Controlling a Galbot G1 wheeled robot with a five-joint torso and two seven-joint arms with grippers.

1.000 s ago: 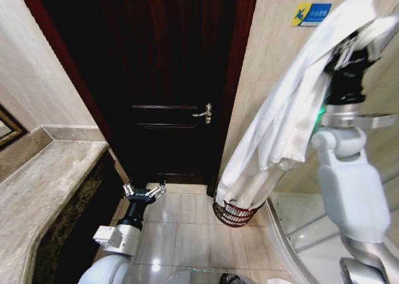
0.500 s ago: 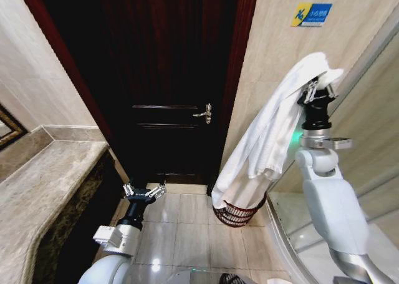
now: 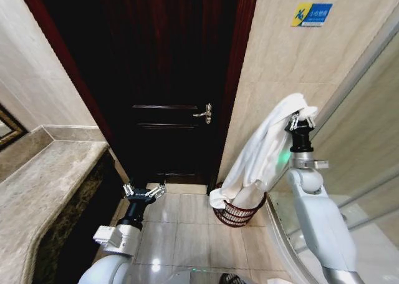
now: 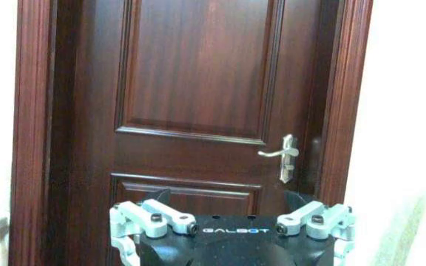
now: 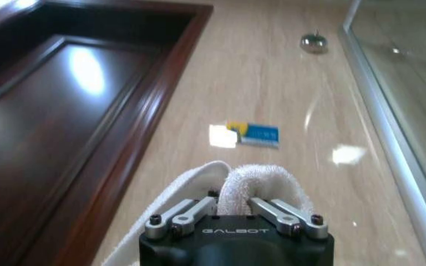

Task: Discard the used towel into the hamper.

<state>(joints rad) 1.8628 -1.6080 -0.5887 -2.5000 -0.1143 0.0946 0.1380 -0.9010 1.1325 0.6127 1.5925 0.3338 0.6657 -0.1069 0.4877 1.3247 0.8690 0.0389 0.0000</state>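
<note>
**Towel lowered toward the hamper**

Lowered since the earlier frames, the right gripper (image 3: pixel 301 117) stood at three o'clock, fingers clamped on the white terry towel (image 3: pixel 262 153). Its lower end sat in the small round dark-red wire hamper (image 3: pixel 235 213) at five o'clock. At seven o'clock, the left gripper (image 3: pixel 144 191) faced the dark wooden door (image 3: pixel 168 78), fingers spread.

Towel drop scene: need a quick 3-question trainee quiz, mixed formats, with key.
1. True or false: the right gripper holds the white towel.
2. Where does the towel's lower end hang? A) on the marble counter B) in the red wire hamper C) on the door handle
3. Fill in: the left gripper has its fingers ____ , low before the dark wooden door.

Key: 1 true; 2 B; 3 open.
</note>
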